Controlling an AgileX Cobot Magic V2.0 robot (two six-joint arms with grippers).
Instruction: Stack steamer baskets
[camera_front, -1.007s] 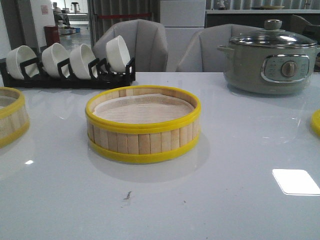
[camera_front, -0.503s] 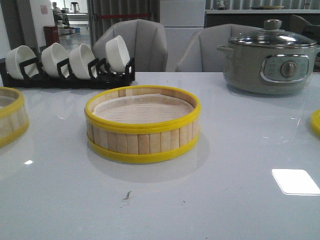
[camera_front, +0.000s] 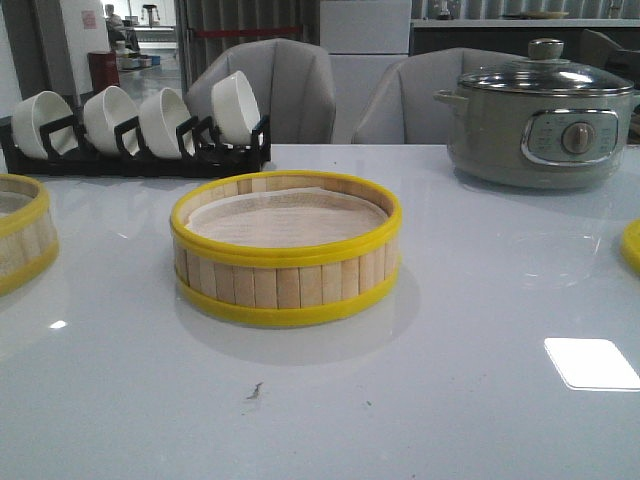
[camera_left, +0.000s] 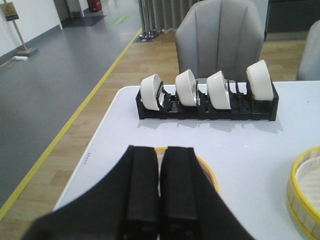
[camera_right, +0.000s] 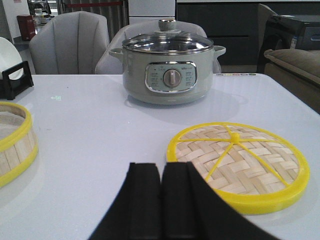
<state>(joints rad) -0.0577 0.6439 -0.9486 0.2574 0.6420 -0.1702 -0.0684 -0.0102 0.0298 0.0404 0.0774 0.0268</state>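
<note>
My left gripper (camera_left: 160, 192) is clenched with nothing between its fingers, the two black pads pressed flat together, and it hangs above the steamer basket near the table's left edge (camera_left: 207, 172), whose yellow rim peeks out on either side of the fingers. My right gripper (camera_right: 161, 200) is clenched on nothing as well, pads touching, just in front of a flat woven bamboo lid (camera_right: 239, 167) with a yellow rim and yellow spokes that lies near the table's right edge. On the white table (camera_front: 480, 300), the middle steamer basket (camera_front: 286, 247) stands upright and alone around the centre, pale slats between two yellow rims, a pale liner lying inside it. The left basket shows in the front view as a partial ring cut off at the left edge (camera_front: 22, 240), well apart from the middle one; a sliver of the lid's yellow rim shows at the right edge. Toward the far left corner a black rack (camera_front: 135, 155) holds four white bowls (camera_front: 160, 120) standing on edge in a row. Toward the far right corner sits a grey-green electric pot (camera_front: 540, 120) with its glass lid on. Beyond the far edge stand two grey chairs (camera_front: 275, 85).
</note>
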